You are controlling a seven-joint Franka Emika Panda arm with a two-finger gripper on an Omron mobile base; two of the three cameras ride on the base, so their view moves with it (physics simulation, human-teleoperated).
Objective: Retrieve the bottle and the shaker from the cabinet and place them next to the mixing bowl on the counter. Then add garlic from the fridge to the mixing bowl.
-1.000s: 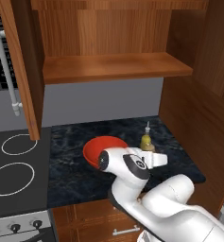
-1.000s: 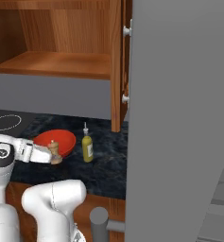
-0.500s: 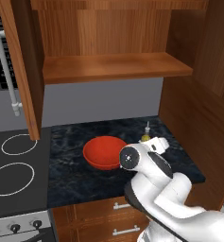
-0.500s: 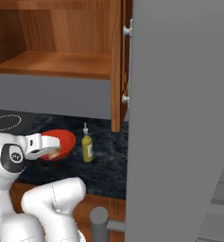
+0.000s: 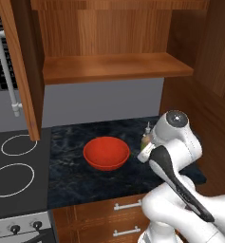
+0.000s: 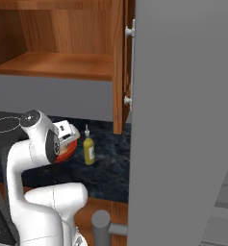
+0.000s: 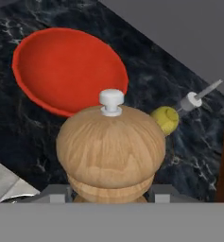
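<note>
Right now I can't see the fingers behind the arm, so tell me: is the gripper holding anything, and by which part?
Yes. The gripper holds the wooden shaker, its fingers at either side of the lower body, beneath the domed head.

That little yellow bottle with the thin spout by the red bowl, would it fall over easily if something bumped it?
Probably. The small yellow bottle stands upright, tall and narrow, on the dark marble counter, so a high nudge likely tips it. On its side it may roll; it looks rigid.
</note>
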